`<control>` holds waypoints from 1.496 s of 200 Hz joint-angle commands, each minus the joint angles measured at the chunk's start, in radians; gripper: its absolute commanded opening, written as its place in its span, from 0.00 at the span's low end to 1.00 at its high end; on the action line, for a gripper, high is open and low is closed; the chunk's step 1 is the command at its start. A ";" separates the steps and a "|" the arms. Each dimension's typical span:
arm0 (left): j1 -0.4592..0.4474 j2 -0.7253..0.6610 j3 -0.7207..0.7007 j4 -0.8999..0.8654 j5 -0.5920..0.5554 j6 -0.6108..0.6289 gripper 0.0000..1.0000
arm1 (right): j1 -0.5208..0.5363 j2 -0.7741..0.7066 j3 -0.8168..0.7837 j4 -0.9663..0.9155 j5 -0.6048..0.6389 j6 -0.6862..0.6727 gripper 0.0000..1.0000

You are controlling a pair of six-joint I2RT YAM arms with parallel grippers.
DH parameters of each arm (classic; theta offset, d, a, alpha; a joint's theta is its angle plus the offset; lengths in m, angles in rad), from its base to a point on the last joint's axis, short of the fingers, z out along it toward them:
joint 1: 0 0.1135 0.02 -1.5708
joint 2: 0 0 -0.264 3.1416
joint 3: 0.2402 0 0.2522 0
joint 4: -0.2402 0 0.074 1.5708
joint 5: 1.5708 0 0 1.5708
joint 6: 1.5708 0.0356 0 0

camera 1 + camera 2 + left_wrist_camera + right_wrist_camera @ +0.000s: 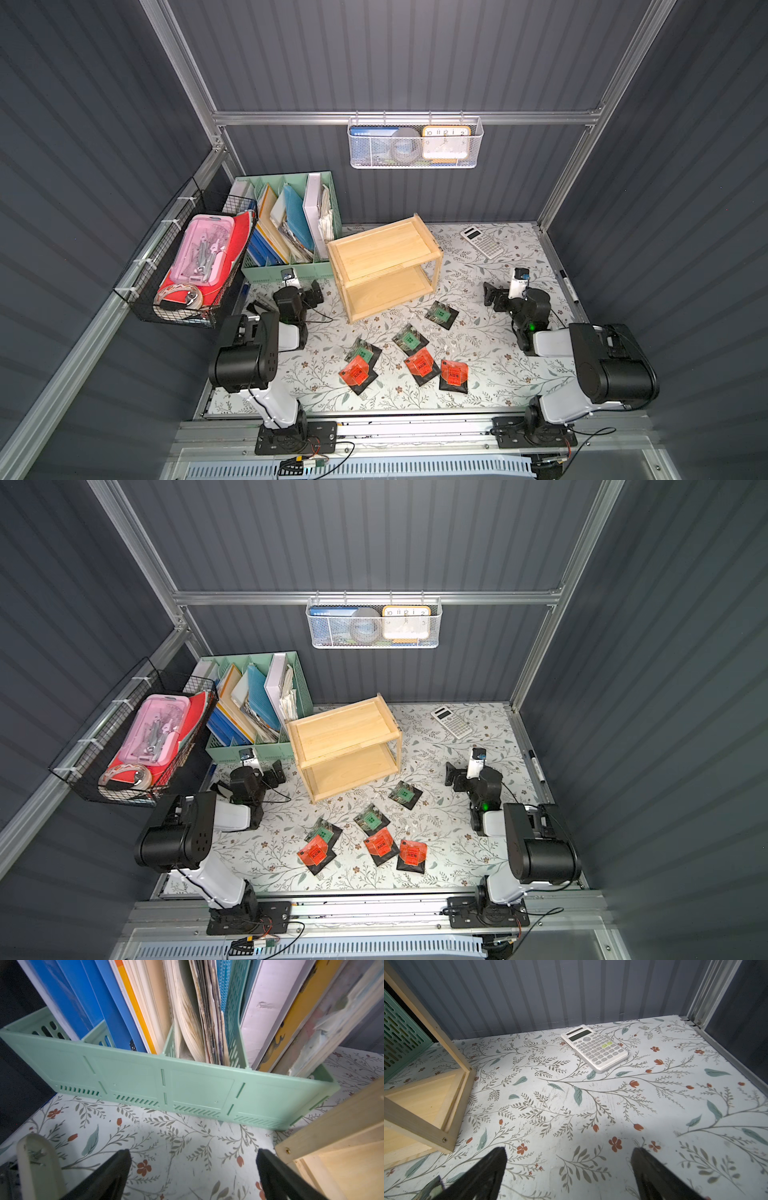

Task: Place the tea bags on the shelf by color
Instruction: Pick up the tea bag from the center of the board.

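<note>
Top views: left hand [193, 1153], jaws apart; right hand [570, 1151] likewise; tea bags [409, 338] flat on table [498, 361] near shelf [382, 249]

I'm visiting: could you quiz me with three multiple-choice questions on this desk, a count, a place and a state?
1. How many small black square tea bags with orange-red labels? A two; B three; C five.
2. Where on the floral table is the white plastic calculator? A by the grey back wall; B front edge; C centre.
3. The right gripper is: A open; B shut; C holding a bag.
B: three lie on the table. A: it lies near the wall. A: its jaws stand wide apart, empty.
</note>
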 commanded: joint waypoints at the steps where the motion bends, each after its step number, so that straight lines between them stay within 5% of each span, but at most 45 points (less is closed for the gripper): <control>1: -0.001 -0.003 0.006 0.002 -0.006 -0.014 1.00 | -0.004 0.009 -0.007 0.017 -0.007 -0.009 0.99; 127: -0.001 -0.007 0.009 0.004 -0.019 -0.019 1.00 | -0.003 -0.009 0.008 -0.027 0.068 0.016 0.99; 152: 0.000 -0.064 0.078 -0.170 -0.068 -0.039 1.00 | -0.004 -0.104 0.010 -0.115 0.138 0.045 0.99; 183: -0.002 -0.188 0.133 -0.364 -0.053 -0.077 1.00 | -0.004 -0.278 0.111 -0.533 0.202 0.207 0.99; 206: -0.001 -0.303 0.178 -0.543 -0.071 -0.232 1.00 | -0.003 -0.373 0.260 -0.946 0.049 0.238 0.99; 257: -0.003 -0.418 0.339 -1.078 -0.026 -0.505 1.00 | -0.001 -0.473 0.354 -1.289 -0.061 0.446 0.99; 272: -0.003 -0.454 0.344 -1.176 -0.005 -0.570 1.00 | 0.008 -0.449 0.407 -1.425 -0.180 0.431 0.99; 299: -0.003 -0.550 0.327 -1.305 0.036 -0.666 1.00 | 0.099 -0.448 0.424 -1.525 -0.204 0.442 0.99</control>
